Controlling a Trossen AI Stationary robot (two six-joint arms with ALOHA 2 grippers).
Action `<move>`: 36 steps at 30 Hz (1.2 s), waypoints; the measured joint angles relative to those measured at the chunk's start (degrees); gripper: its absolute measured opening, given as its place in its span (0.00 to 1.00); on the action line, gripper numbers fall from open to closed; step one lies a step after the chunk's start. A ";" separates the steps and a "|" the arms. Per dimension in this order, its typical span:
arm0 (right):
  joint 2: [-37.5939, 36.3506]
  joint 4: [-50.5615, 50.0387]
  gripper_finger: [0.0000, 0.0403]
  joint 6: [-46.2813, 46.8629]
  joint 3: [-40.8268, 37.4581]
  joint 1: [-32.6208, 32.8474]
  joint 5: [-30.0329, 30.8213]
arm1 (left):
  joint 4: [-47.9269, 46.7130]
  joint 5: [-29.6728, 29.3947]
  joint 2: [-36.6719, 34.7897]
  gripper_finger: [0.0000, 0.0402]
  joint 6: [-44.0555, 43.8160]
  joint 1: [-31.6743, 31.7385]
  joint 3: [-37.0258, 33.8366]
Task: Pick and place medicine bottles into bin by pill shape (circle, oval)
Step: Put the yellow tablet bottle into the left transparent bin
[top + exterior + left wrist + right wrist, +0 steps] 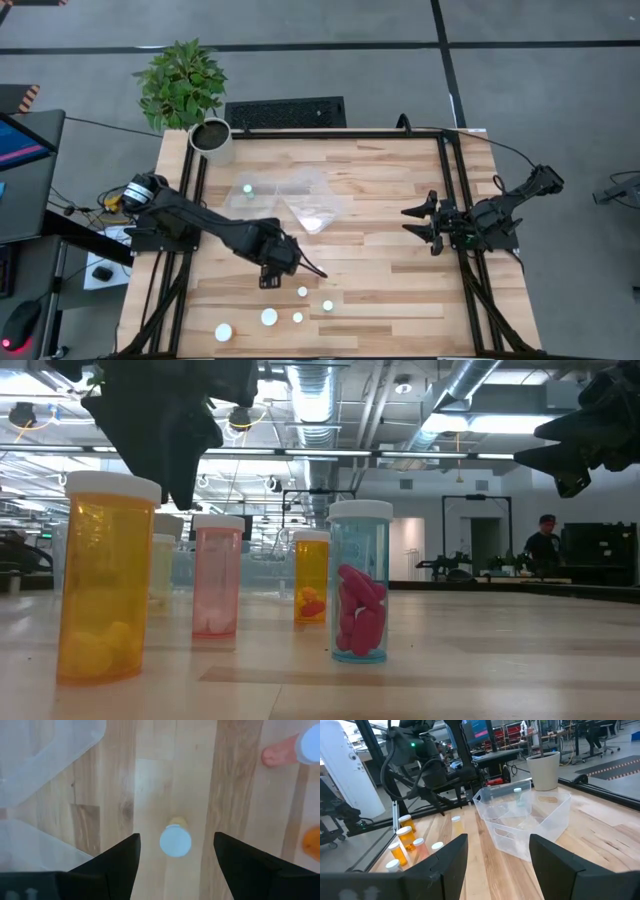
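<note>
Several small white-capped bottles [298, 317] stand upright on the wooden table near its front edge. In the low view they include an orange one [105, 590], a pink one [217, 575] and a blue one with pink pills [360, 595]. My left gripper [175, 855] is open above a pale yellow bottle [175, 841], one finger on either side of its white cap, touching nothing. That bottle also shows in the right wrist view [456, 822]. My right gripper [425, 225] is open and empty, raised at the table's right side.
Two clear plastic bins [310, 205] lie at the table's middle, toward the far edge; one holds a white-capped bottle [248, 188]. A white plant pot [212, 138] stands at the far left corner. A pink bottle [285, 750] and an orange one [312, 842] stand close to my left gripper.
</note>
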 joint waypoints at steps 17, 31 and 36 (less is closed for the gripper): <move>0.00 -0.03 0.56 0.00 0.00 0.00 0.00 | 5.25 5.78 0.02 0.77 2.76 2.82 -5.40; 0.01 -0.02 0.56 2.49 0.00 0.00 0.00 | 8.70 5.48 0.02 0.66 3.22 2.82 -8.98; 0.01 -0.02 0.56 2.49 0.00 0.00 0.00 | 8.87 5.37 0.02 0.57 3.68 2.82 -8.96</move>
